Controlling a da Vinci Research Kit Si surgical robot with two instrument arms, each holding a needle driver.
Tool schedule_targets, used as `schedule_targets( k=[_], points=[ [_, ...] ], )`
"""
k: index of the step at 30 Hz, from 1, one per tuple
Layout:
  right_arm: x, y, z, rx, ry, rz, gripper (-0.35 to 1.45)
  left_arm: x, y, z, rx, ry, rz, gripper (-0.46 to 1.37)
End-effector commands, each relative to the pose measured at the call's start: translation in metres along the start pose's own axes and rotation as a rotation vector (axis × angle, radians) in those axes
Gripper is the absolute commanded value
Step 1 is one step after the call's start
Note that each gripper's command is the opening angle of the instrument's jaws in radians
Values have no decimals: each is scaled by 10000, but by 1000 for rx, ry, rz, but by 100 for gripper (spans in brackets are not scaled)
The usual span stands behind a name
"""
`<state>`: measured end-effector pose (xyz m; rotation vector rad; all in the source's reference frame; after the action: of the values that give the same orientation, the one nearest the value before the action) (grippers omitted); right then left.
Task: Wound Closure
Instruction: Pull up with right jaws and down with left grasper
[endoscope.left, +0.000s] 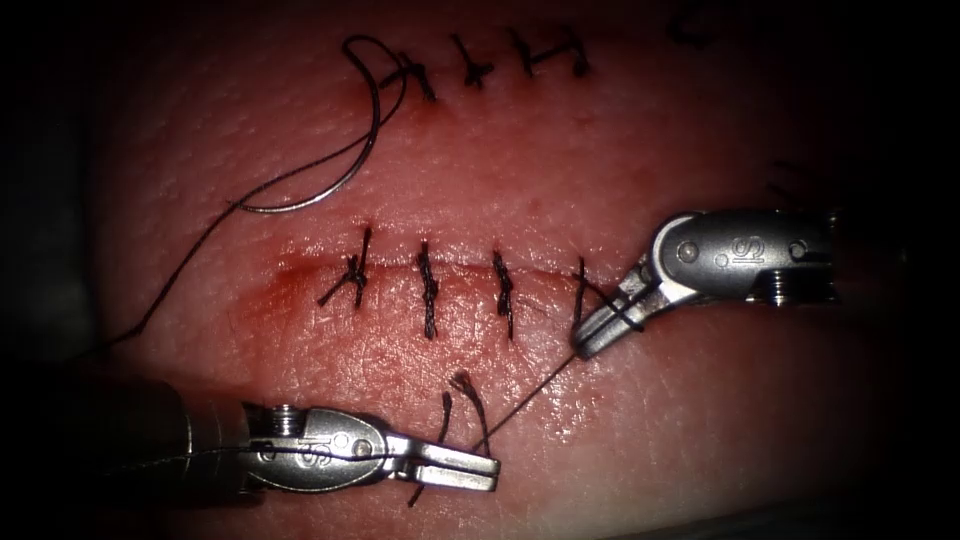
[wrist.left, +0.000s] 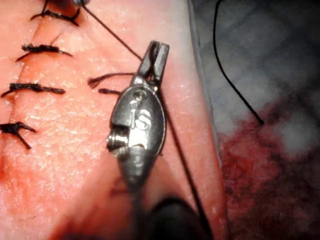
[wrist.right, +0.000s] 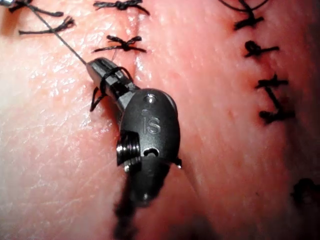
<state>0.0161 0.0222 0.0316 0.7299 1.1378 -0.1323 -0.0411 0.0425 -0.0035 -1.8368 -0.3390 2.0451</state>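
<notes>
The left tool (endoscope.left: 462, 468) has its jaws closed on the taut black thread (endoscope.left: 525, 402) below the cut (endoscope.left: 460, 272). The right tool (endoscope.left: 600, 330) has its jaws closed on the same thread, with loops wound round them, at the cut's right end. The curved steel needle (endoscope.left: 340, 180) lies free on the glistening, pebbled tissue (endoscope.left: 700, 420) above the cut, held by neither tool. Four dark stitches (endoscope.left: 428, 290) cross the cut.

Bright centre, dark vignetted edges, wet glare
</notes>
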Motion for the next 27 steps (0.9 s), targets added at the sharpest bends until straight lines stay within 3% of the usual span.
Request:
schedule_targets(
  k=[1, 8, 18, 27],
  points=[
    [0, 1, 0, -16, -1, 9, -35, 1, 3, -1, -4, 4, -2, -35],
    [-4, 16, -13, -86, -5, 38, -35, 11, 26, -8, -16, 14, -7, -35],
    [-8, 26, -21, -88, -17, 4, -35, 27, 48, -15, -24, 20, 8, -35],
    [-11, 38, -25, -203, -58, -17, -35, 34, 74, -14, -52, 33, 15, -35]
  ],
)
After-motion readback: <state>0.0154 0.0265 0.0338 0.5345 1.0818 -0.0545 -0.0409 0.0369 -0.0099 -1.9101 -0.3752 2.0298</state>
